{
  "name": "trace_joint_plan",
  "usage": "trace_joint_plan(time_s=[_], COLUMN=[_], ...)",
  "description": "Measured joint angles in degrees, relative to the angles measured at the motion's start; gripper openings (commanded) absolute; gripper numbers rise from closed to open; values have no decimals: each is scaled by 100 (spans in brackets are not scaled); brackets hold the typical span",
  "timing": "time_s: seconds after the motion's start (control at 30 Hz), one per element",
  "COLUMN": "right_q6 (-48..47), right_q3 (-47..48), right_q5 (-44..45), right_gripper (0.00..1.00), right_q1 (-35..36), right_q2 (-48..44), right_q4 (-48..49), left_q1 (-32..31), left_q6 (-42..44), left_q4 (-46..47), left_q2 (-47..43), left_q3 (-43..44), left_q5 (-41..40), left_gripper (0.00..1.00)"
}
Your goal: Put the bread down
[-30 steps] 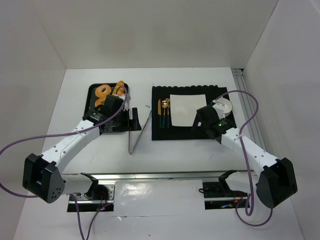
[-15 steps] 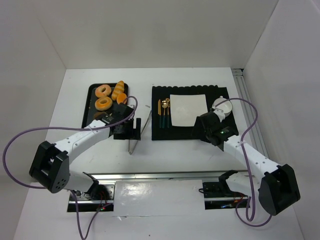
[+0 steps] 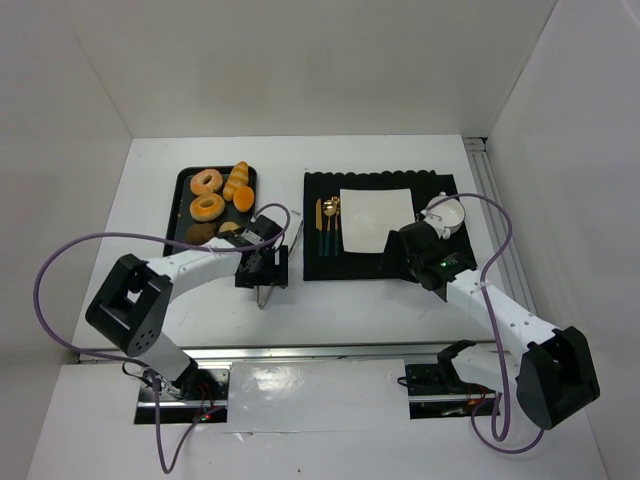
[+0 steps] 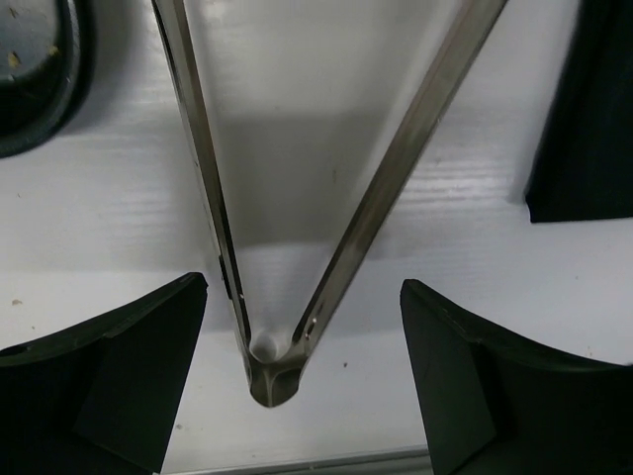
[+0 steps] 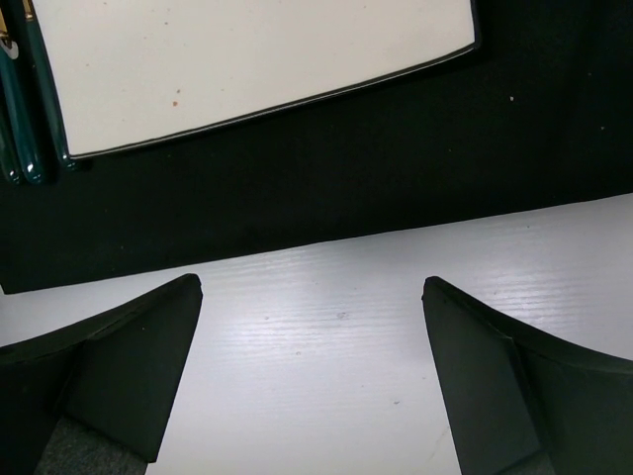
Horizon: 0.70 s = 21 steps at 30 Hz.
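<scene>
Top view: the bread (image 3: pixel 202 233) lies at the near edge of the black tray (image 3: pixel 184 200), beside two ring doughnuts (image 3: pixel 207 194) and orange pastries (image 3: pixel 238 186), untouched by either arm. Bare table separates the tray's right rim from the black mat (image 3: pixel 320 265). The metal tongs (image 4: pixel 269 371) lie in this strip, with their arms spreading away from the hinge. Left wrist view: the left gripper (image 4: pixel 302 336) stands with its jaws wide apart, straddling the hinge end with clear table on both sides and gripping nothing. Right wrist view: the right gripper (image 5: pixel 312 297) is likewise spread wide and empty over the mat's near edge, where white table begins. The white plate (image 5: pixel 257 59) and cutlery (image 5: pixel 20 109) lie beyond it.
</scene>
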Motion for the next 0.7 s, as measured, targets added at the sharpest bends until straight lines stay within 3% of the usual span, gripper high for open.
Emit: trace_joint_plan(time_s=[0.43,0.5,0.7], right_q6=[-2,-2,-22], right_q3=[0,0,0], right_q5=[-44,-79,-120], right_gripper=[100,100,100], right_q1=[0,0,0], right_q2=[0,0,2], right_q4=[4,4,4], left_q1=[0,0,0], left_q6=[199,238,315], left_q4=[522,570,710], left_q2=[857,944,1045], left_q3=[612,697,791], left_q5=[-514,-542,-560], left_gripper=[93,89,56])
